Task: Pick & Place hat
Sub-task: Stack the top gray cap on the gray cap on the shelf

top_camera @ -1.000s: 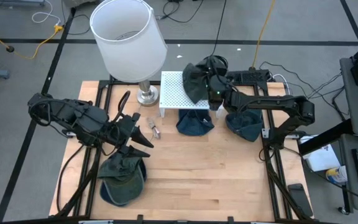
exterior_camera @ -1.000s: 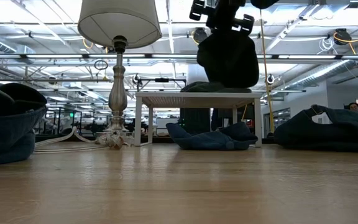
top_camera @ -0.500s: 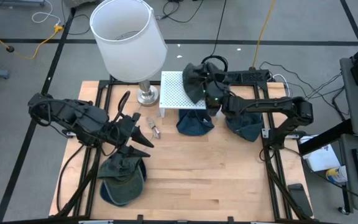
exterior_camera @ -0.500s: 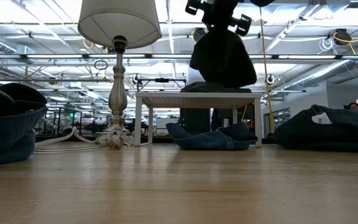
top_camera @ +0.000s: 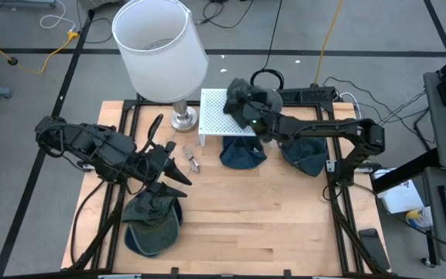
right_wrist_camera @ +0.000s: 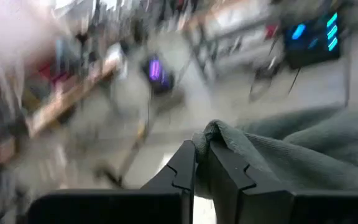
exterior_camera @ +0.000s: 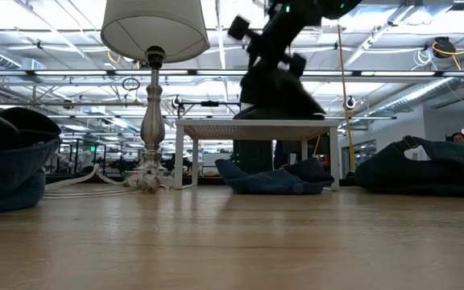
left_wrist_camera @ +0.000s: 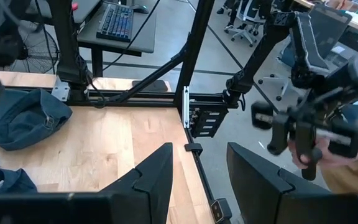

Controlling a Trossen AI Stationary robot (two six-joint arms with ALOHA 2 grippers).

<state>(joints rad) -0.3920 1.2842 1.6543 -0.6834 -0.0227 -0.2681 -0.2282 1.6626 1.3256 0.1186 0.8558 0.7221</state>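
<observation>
R tool [right_wrist_camera: 202, 163] is clamped on a dark grey-green hat [top_camera: 246, 101], fingers pinched together on a fold of its fabric. Hat sits over the white perforated stand [top_camera: 220, 116] at the back of the table [top_camera: 262, 209]; in the low view it hangs just at the stand's top, but can't tell if it's touching or a hair above. R arm reaches in from the right side toward the stand.

L tool [top_camera: 178, 172] hovers w/ fingers apart, nothing btwn them, above a dark hat [top_camera: 153, 221] lying at the front-left of the table.

Two more dark blue hats on the table: one [top_camera: 242, 155] partly under the stand, touching its front edge, another [top_camera: 304, 155] just beside it on the right, below the R arm. A lamp [top_camera: 161, 50] w/ white shade stands just left of the stand; a small bundle of its cord lies near its base.
</observation>
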